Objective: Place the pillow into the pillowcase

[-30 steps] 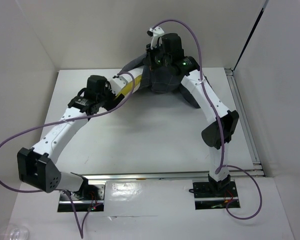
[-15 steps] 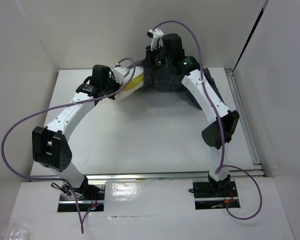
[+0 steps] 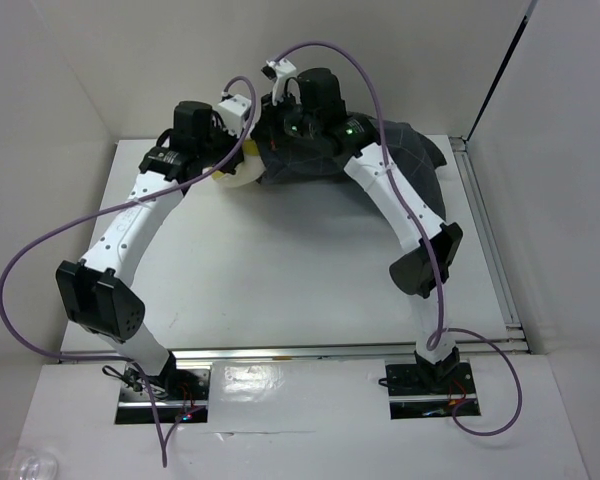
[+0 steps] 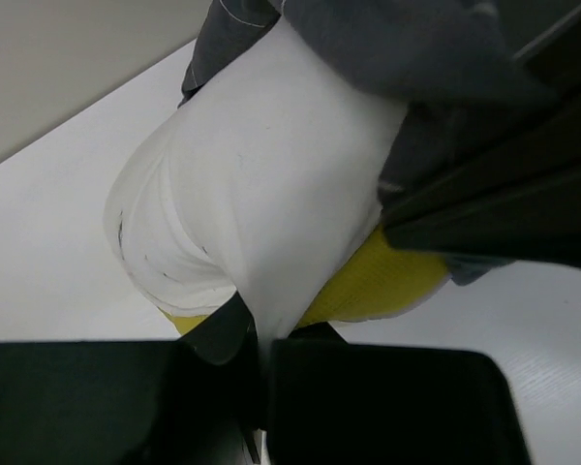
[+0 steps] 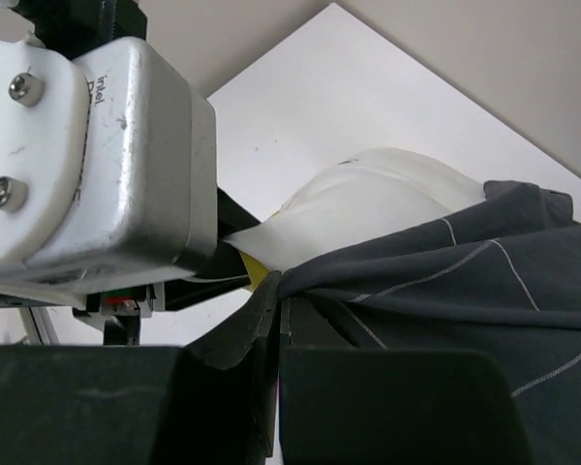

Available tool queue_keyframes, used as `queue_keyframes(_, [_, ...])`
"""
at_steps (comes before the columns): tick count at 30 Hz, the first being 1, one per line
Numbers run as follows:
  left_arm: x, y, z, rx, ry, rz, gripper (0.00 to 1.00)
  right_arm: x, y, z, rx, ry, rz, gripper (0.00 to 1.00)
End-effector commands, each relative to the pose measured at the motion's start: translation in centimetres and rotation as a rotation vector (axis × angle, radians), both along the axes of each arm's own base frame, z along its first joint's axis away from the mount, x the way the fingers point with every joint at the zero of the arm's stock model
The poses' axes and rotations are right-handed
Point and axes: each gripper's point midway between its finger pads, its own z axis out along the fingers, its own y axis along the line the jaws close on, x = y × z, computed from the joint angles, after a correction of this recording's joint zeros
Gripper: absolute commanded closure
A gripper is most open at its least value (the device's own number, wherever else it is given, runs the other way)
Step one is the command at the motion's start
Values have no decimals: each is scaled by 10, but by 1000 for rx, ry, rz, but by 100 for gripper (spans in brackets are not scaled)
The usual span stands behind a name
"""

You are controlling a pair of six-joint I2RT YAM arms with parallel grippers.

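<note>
- The pillow (image 4: 261,194) lies partly in the pillowcase (image 5: 445,281). Its rounded white end and yellow band stick out just ahead of the left gripper (image 4: 257,334).
- The left gripper is pinching a fold of that bare white end at its fingertips, with the yellow band just right of the pinch.
- The right gripper (image 5: 276,305) is pressed together on the pillowcase hem. The pillow's end bulges just beyond its tips, and the left wrist is close on its left.
- The step in hand looks like feeding in the last end. The left should push toward the mouth while the right draws the hem the opposite way over the bulge, keeping it taut.
- One risk is that a pinch on the loose cover alone may stretch cloth rather than shift padding, so a deeper grip would help.
- The pillowcase appears to hold most of the pillow, but how far in it reaches is hidden.
- Both are held up over the table (image 3: 280,260) by the two grippers.
</note>
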Motion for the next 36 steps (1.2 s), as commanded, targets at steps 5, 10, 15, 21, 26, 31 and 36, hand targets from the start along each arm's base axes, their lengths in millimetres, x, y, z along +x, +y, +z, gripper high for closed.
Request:
queue_keyframes(5, [-4, -49, 58, -170, -124, -111, 100, -47, 43, 64, 172, -90, 182, 100])
queue_keyframes(10, [-1, -56, 44, -181, -94, -112, 100, -72, 42, 63, 180, -52, 247, 100])
queue_keyframes(15, [-1, -64, 30, -184, -57, -124, 100, -70, 30, 64, 168, -56, 217, 100])
queue_keyframes(21, [-1, -61, 5, -155, 1, -86, 55, -42, -1, 84, 171, -131, 131, 100])
queue_keyframes(26, [7, -36, 0, -127, -34, 71, 42, -35, -37, 110, 183, -228, 46, 100])
queue_keyframes(31, [12, -20, 12, -156, -105, 180, 40, -35, -58, 118, 139, -306, -15, 100])
queue_keyframes(36, [13, -2, 51, -218, -237, 287, 33, -25, -87, 122, 95, -358, -137, 100])
